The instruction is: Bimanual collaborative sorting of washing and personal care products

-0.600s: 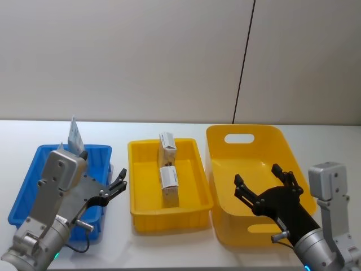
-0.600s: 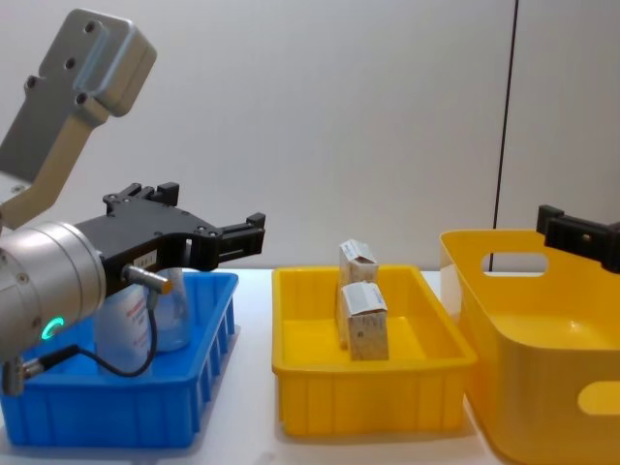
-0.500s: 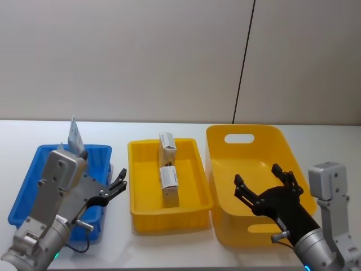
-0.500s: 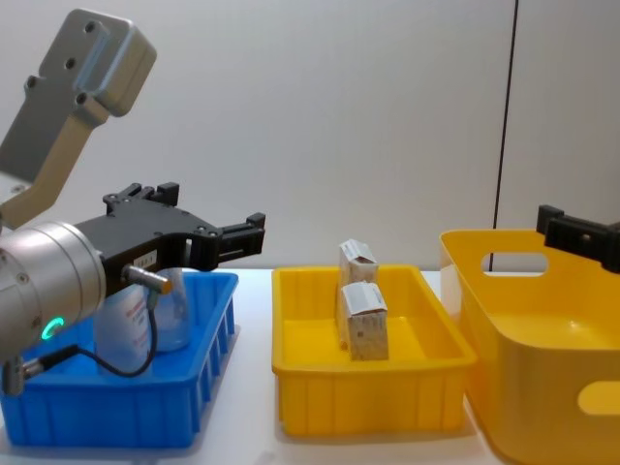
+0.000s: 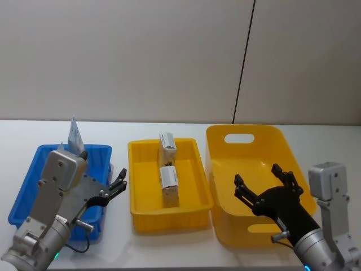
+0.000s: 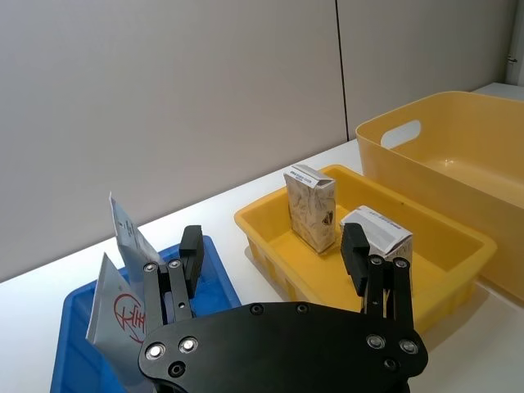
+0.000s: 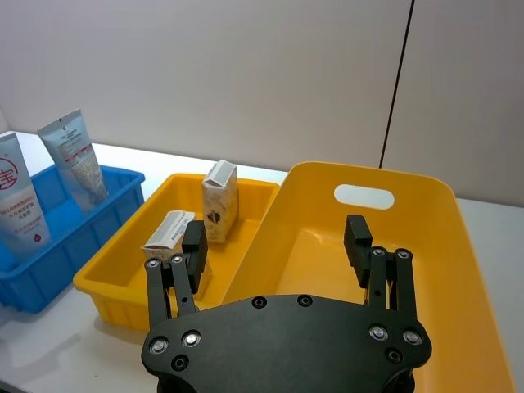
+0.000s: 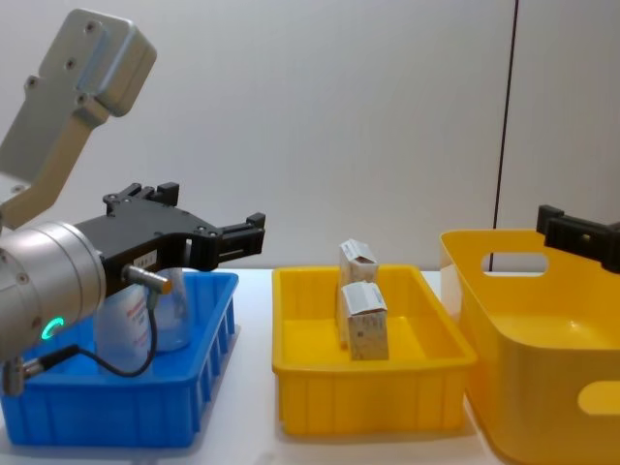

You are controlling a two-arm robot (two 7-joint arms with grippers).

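Two cream cartons (image 5: 168, 181) stand upright in the yellow tray (image 5: 141, 200), one (image 6: 311, 209) behind the other (image 6: 377, 238); the chest view shows them (image 8: 362, 325) too. Pale tubes (image 5: 74, 135) with red print lean in the blue tray (image 5: 31, 175), also in the left wrist view (image 6: 125, 232) and right wrist view (image 7: 77, 155). My left gripper (image 5: 115, 185) hovers open over the blue tray's right side, nothing between its fingers (image 6: 191, 246). My right gripper (image 5: 257, 175) hangs open and empty over the yellow basket (image 5: 248, 138).
The three containers sit in a row on a white table (image 5: 118, 130): blue tray left, yellow tray middle, tall basket right. A grey wall stands close behind. The basket interior (image 7: 327, 254) holds nothing visible.
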